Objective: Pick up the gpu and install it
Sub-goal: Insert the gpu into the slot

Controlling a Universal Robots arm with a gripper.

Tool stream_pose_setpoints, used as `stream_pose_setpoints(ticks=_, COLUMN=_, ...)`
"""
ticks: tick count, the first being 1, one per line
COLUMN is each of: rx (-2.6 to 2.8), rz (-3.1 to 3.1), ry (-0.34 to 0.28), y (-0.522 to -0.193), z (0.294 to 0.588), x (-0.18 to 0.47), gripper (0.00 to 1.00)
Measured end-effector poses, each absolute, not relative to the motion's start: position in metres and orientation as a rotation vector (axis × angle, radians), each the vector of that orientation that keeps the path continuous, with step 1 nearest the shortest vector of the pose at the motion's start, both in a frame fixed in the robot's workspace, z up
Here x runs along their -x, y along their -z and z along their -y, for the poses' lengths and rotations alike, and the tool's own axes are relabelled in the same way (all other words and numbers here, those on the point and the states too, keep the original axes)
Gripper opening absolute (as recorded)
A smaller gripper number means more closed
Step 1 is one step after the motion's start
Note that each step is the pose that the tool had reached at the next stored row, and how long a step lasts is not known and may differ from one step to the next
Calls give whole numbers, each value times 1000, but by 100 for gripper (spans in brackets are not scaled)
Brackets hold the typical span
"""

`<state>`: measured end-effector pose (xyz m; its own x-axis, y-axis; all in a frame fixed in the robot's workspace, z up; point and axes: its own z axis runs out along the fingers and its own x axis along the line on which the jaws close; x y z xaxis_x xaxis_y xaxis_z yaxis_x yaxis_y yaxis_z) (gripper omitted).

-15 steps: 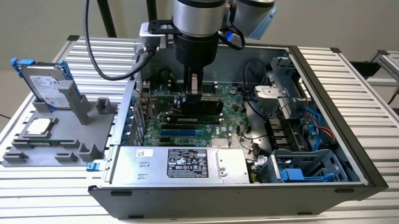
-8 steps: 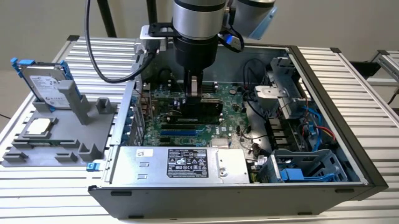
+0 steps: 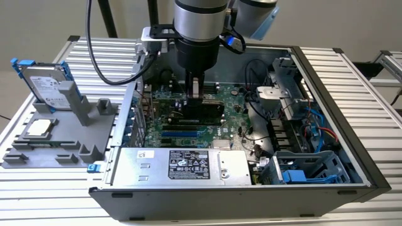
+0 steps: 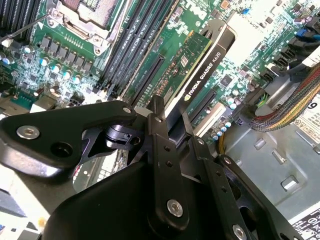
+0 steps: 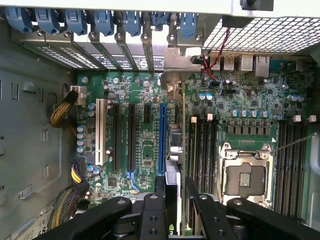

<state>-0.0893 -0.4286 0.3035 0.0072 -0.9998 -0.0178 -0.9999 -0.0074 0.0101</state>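
Install step in hand: the gripper (image 4: 172, 127), jaws clamped on the gpu (image 4: 200, 70), holds it edge-down over the motherboard (image 5: 145, 130). Seating calls for lining the card with its expansion slot (image 5: 162, 137).

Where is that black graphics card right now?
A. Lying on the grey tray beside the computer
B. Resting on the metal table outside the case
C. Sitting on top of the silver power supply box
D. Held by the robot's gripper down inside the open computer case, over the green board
D: in the exterior view the gripper holds the gpu upright inside the case, just above the motherboard.
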Motion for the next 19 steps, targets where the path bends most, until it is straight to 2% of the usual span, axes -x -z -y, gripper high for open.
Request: stream_pose_setpoints(ticks=19, rx=2211, rz=-2224, ry=-31, y=-296, z=430, x=90, gripper=0)
